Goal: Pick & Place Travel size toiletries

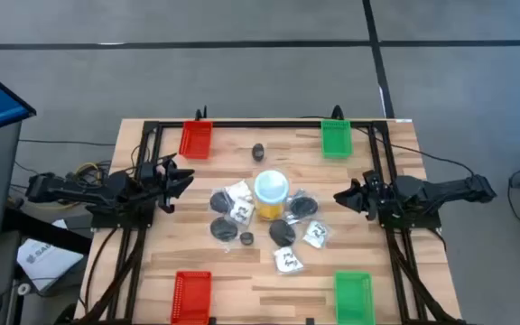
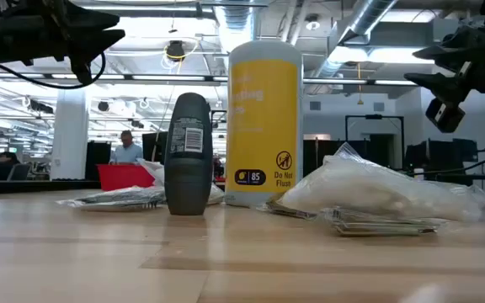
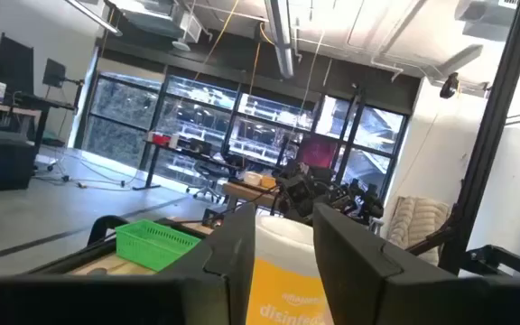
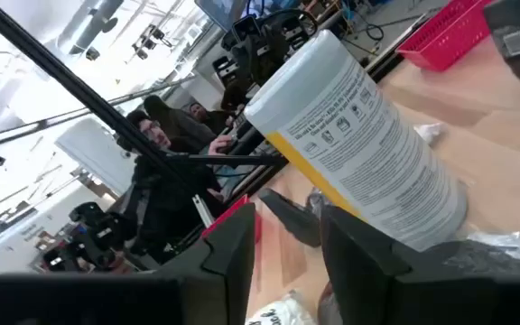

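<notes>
Both arms hang raised at the bench's (image 1: 197,271) sides, probably parked clear of the pile before a first pick: the left pincer (image 1: 181,177) and the right pincer (image 1: 343,197) each have their fingers parted by a narrow gap and grip nothing. The travel size toiletries (image 1: 283,233) lie untouched between the two pincers, clustered around the yellow jar (image 1: 270,193). The red tray (image 1: 196,139) and green tray (image 1: 336,139) sit beyond each pincer, at the corners.
</notes>
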